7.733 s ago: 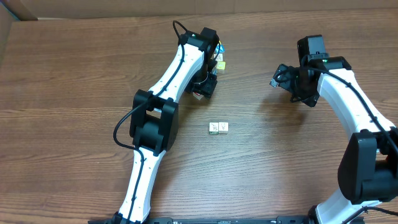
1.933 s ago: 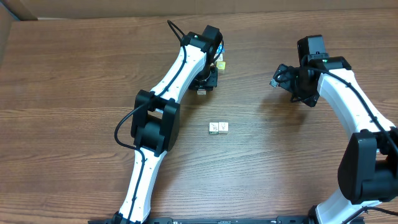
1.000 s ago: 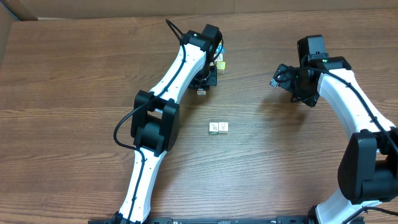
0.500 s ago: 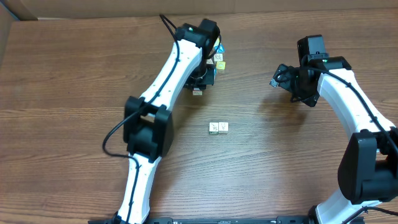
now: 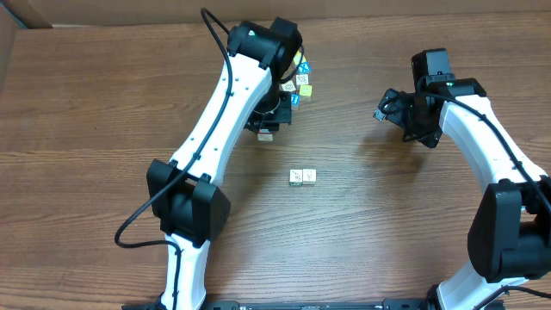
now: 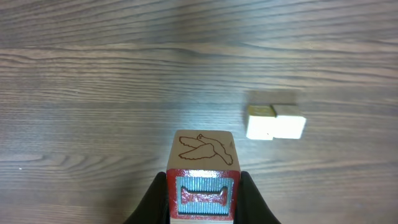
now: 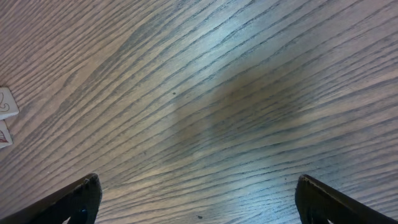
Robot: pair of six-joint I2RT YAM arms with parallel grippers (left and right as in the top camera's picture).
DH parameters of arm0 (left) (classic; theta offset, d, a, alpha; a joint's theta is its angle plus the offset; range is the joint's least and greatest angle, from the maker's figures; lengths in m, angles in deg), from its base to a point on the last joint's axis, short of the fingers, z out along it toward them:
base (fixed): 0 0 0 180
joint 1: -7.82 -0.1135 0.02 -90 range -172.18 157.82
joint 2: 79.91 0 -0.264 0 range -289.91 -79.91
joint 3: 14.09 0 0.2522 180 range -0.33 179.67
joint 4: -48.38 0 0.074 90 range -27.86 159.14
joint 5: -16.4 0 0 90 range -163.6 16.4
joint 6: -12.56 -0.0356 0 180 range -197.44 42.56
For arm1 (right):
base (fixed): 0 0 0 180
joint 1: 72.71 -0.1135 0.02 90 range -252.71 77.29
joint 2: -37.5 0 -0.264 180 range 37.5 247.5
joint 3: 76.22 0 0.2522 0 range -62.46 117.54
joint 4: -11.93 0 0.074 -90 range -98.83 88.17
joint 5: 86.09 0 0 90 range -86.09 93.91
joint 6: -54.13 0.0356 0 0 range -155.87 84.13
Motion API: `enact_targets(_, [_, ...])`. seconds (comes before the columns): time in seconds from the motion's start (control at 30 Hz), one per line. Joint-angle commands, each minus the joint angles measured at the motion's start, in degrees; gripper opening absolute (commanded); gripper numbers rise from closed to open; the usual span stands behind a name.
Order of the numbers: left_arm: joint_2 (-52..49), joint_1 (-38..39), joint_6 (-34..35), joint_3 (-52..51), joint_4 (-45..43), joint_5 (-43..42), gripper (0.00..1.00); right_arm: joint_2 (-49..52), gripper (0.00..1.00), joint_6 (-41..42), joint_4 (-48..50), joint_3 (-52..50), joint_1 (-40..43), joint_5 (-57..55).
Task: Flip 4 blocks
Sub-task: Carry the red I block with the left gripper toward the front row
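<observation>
The bird block (image 6: 202,152), a small cube with a bird outline on its upper face and a red-framed face below it, was pinched between the narrowed fingers of the left gripper (image 6: 202,190), a little to the far side of the middle of the tabletop (image 5: 103,112). It was clear of the wood. It was judged light, hard and rigid, with smooth printed faces that could twist in a weak pinch. Two opposite flat faces, taken squarely, were judged the best hold.

A pair of cream blocks (image 5: 302,176) was seen lying side by side, touching, near the tabletop's middle, close to the bird block but apart from it. A cluster of cubes (image 5: 299,77), some yellow or blue, was seen towards the far edge, partly hidden by the left arm (image 5: 225,108). The right gripper (image 7: 198,186) was spread wide and empty over bare wood nearer the right edge. Nothing was seen to bar the way, though the pair was judged easily nudged.
</observation>
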Motion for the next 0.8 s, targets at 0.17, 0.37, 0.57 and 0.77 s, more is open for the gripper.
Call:
enact_targets(0.17, [8.6,5.2,4.1,-6.7,0.2,1.1,0.09,-0.2,1.0,-0.2,0.3,0.6,0.1,-0.5])
enact_targets(0.37, [17.2,5.8,9.1,-22.3,-5.2,3.7,0.1,-0.2,1.0,-0.2,0.3,0.6,0.1,-0.5])
enact_targets(0.57, [21.7,5.8,9.7,-39.2,-20.7,0.3,0.11,-0.2,1.0,-0.2,0.3,0.6,0.1,-0.6])
enact_targets(0.77, [19.6,5.9,9.7,-49.0,-33.1,0.3,0.09,-0.2,1.0,-0.2,0.3,0.6,0.1,-0.5])
